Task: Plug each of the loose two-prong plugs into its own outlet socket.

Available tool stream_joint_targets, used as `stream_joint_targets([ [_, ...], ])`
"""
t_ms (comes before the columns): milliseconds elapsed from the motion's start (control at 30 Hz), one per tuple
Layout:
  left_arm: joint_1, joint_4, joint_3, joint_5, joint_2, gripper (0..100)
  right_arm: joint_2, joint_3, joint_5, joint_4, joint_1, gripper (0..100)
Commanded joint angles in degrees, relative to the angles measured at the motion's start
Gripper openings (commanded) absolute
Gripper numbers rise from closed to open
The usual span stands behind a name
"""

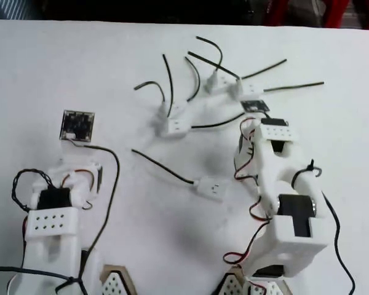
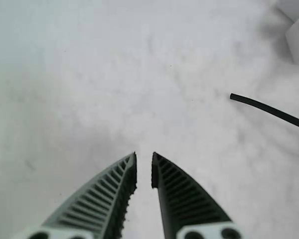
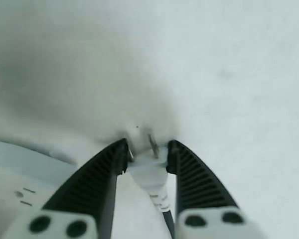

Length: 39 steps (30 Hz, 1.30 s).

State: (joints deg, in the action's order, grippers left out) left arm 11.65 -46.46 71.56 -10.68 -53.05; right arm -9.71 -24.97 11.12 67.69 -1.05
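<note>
Holding: right jaws clenched on a white plug [image 3: 148, 169], its two prongs [image 3: 152, 142] poking past the tips, close over the surface [image 3: 239, 74].
Left jaws: released, a narrow gap between the tips and nothing in it.
Edges: the surface's far edge lies well apart from both arms.
Open room: wide bare stretch at far left, and bare ground ahead of the left jaws.
Around: a lone block [image 1: 210, 187] on a black wire [image 1: 163, 167] lies between the arms. A second block [image 1: 175, 126] sits farther out. A wired cluster [image 1: 224, 86] lies beyond it.
In the way: the cluster's wires fan out just ahead of the right arm [image 1: 277, 184]. Nothing sits ahead of the left arm [image 1: 52, 221].
</note>
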Motion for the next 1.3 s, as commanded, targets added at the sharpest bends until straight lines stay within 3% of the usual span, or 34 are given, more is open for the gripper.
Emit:
stream_joint_targets([
  [0,0.4,1.1,-0.7,0.3,-1.4,8,6.6,3.2,0.6,5.7,-1.2,1.7],
  [300,0.4,0.8,1.8,-7.7,-1.4,7,30.7,3.9,-0.4,11.6,-6.9,1.7],
  [633,0.3,1.1,5.0,-8.5,-1.4,7,40.0,3.5,-39.6,7.2,-8.5,1.8],
  [900,0.5,1.0,5.1,-8.5,-1.4,7,40.0,3.1,-56.6,5.8,-2.5,2.1],
  [967,0.5,1.0,5.1,-8.5,-1.4,7,40.0,1.3,-60.1,5.8,-1.1,6.0],
  [1133,0.5,1.0,5.1,-8.5,-1.4,7,40.5,-3.2,-60.9,5.8,-0.7,25.2],
  [1267,0.5,1.0,5.1,-8.5,-1.4,7,40.7,-4.0,-52.8,7.3,-0.1,34.0],
])
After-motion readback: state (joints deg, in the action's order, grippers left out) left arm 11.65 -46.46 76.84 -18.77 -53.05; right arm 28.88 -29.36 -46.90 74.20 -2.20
